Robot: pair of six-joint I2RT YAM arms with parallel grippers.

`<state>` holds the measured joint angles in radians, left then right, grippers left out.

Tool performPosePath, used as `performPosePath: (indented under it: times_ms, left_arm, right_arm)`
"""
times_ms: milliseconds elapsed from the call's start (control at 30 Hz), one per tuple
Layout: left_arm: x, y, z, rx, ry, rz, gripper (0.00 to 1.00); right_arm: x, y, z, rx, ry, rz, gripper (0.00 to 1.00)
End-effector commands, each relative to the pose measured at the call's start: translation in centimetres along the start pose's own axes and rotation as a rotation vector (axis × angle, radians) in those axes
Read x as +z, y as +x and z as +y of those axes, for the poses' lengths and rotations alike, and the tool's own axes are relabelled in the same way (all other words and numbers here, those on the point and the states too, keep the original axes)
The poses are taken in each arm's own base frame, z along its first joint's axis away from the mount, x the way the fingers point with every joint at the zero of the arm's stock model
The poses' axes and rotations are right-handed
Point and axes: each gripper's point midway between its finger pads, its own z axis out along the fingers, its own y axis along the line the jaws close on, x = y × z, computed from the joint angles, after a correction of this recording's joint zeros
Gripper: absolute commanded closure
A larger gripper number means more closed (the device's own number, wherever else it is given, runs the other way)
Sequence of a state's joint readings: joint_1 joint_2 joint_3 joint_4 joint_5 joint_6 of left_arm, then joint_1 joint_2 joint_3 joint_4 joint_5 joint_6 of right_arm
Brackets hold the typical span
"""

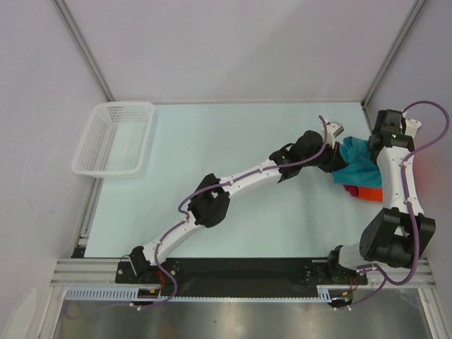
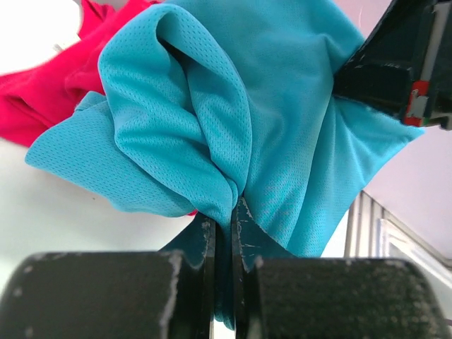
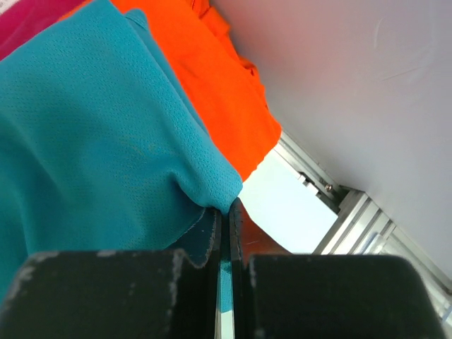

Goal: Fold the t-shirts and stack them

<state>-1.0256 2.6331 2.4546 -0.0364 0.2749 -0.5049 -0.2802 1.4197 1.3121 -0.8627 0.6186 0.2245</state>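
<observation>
While your left claw [image 2: 224, 215] and right claw [image 3: 226, 215] clamp the teal t-shirt [image 1: 359, 164] at the tabletop's [image 1: 233, 141] right edge, the orange t-shirt [image 3: 212, 85] and magenta t-shirt [image 2: 42, 99] lie folded and stacked beneath it.

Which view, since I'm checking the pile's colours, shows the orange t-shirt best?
Right wrist: the orange t-shirt lies broad and bright beside the teal t-shirt. Top external shows only a small orange edge under the teal; left wrist shows none of it.

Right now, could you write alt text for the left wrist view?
The left claw pinches a bunched teal-blue t-shirt, which fills most of the picture. A magenta-red t-shirt lies behind it at upper left.
</observation>
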Motion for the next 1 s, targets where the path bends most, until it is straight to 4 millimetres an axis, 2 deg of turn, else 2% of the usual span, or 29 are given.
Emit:
performPosePath:
  times_ms: [0, 100, 367, 467, 500, 533, 567, 600, 633, 733, 767, 833, 933, 967]
  left_arm:
    - [-2.2, 1.7, 6.2, 0.065, -0.198, 0.112, 1.00]
    - [-1.7, 3.3, 6.4, 0.038, -0.194, 0.136, 1.00]
    - [-0.2, 7.5, 4.6, -0.002, -0.120, 0.201, 1.00]
    - [0.2, 9.0, 4.6, -0.044, -0.094, 0.224, 1.00]
    - [0.3, 9.1, 4.6, -0.054, -0.093, 0.223, 0.98]
    - [0.4, 9.5, 4.7, -0.061, -0.094, 0.227, 0.91]
    - [0.4, 9.4, 4.7, -0.067, -0.090, 0.224, 0.76]
    - [0.4, 9.4, 4.4, -0.076, -0.085, 0.225, 0.26]
    - [0.5, 9.6, 4.5, -0.077, -0.083, 0.228, 0.01]
    - [0.1, 10.1, 4.3, -0.063, -0.073, 0.257, 0.01]
    - [-0.2, 9.6, 4.0, -0.060, -0.068, 0.255, 0.00]
    - [-0.7, 10.5, 4.0, -0.063, -0.064, 0.282, 0.01]
    - [-1.5, 10.2, 3.6, -0.062, -0.056, 0.279, 0.00]
    - [-1.7, 9.5, 3.2, -0.053, -0.054, 0.267, 0.01]
  right_arm:
    - [-1.8, -4.8, -7.1, 0.086, 0.319, -0.220, 1.00]
    - [-1.9, -4.8, -7.8, 0.074, 0.363, -0.235, 1.00]
    - [-1.7, -5.1, -10.4, 0.075, 0.521, -0.229, 1.00]
    - [-1.0, -4.7, -11.3, 0.106, 0.544, -0.202, 1.00]
    - [-0.2, -4.3, -10.9, 0.098, 0.538, -0.182, 1.00]
    - [0.4, -4.0, -10.9, 0.097, 0.545, -0.158, 1.00]
    - [0.8, -4.0, -10.7, 0.097, 0.543, -0.148, 1.00]
    - [2.1, -3.6, -10.0, 0.070, 0.543, -0.115, 1.00]
    - [2.9, -3.1, -9.7, 0.066, 0.545, -0.093, 1.00]
    - [5.4, -2.0, -8.7, 0.038, 0.546, -0.021, 1.00]
    - [6.2, -1.6, -8.4, 0.034, 0.547, -0.002, 1.00]
    - [7.4, -0.6, -7.7, 0.022, 0.549, 0.046, 1.00]
    - [8.3, 0.0, -6.9, 0.002, 0.527, 0.072, 1.00]
    - [8.4, 0.1, -6.7, -0.001, 0.516, 0.077, 1.00]
